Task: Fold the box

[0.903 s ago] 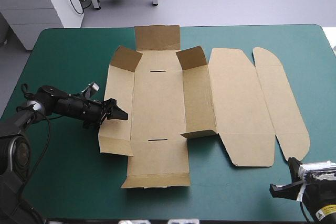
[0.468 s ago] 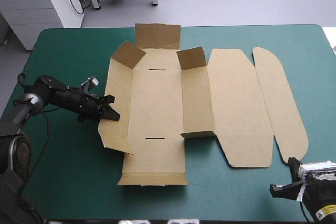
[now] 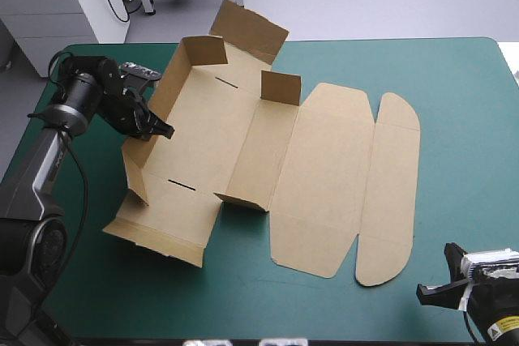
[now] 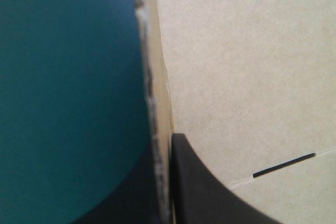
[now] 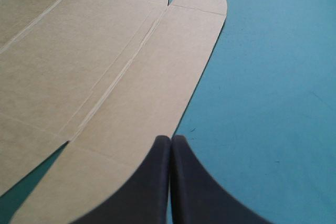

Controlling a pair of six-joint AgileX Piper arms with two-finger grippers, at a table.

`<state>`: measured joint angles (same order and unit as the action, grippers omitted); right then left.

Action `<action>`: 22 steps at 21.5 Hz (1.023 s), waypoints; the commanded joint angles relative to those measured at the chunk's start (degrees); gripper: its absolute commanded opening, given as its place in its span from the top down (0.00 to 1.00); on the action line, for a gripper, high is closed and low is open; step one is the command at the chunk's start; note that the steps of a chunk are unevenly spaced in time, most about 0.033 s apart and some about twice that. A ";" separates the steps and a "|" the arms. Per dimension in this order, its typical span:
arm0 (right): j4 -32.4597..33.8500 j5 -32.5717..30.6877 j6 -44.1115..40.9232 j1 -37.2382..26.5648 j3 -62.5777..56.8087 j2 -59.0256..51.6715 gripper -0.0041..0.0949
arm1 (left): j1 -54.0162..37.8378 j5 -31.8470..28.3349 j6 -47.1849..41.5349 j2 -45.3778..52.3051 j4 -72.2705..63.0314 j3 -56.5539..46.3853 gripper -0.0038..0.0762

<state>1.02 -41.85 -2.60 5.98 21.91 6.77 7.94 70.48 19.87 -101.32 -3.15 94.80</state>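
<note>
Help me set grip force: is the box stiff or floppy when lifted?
Panels look stiff: raised walls of the box stand straight. Creases likely hinge, so the flat lid may droop. Pinched at one wall by the left gripper, it may swivel.

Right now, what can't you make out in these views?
- Left wrist view: the left claw is shut on a raised wall of the box. Its half on the wall's outer side is only a dark blur behind the wall's edge.
- Left wrist view: most of the box is out of frame.
- High view: the raised wall hides its own outer face.
- Right wrist view: beyond the right claw, the box's tray end is cut off.
</note>
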 commanded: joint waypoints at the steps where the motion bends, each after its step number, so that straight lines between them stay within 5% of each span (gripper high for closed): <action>1: 0.10 4.07 0.39 -0.36 1.53 0.75 0.98 | 5.00 3.23 3.77 2.86 11.20 4.14 0.96; 4: 0.10 4.07 0.39 -0.36 1.53 0.75 0.98 | 10.96 1.70 13.75 2.86 20.25 4.41 0.96; 11: 0.10 4.07 0.39 -0.36 1.53 0.75 0.98 | 24.21 -12.09 19.55 2.86 34.59 4.41 0.96; 22: 0.10 4.07 0.39 -0.36 1.53 0.75 0.98 | 37.06 -22.32 8.88 6.86 45.52 -1.30 0.96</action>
<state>1.02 -41.85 -2.60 5.98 21.91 6.77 42.41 53.78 32.61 -99.75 36.50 94.72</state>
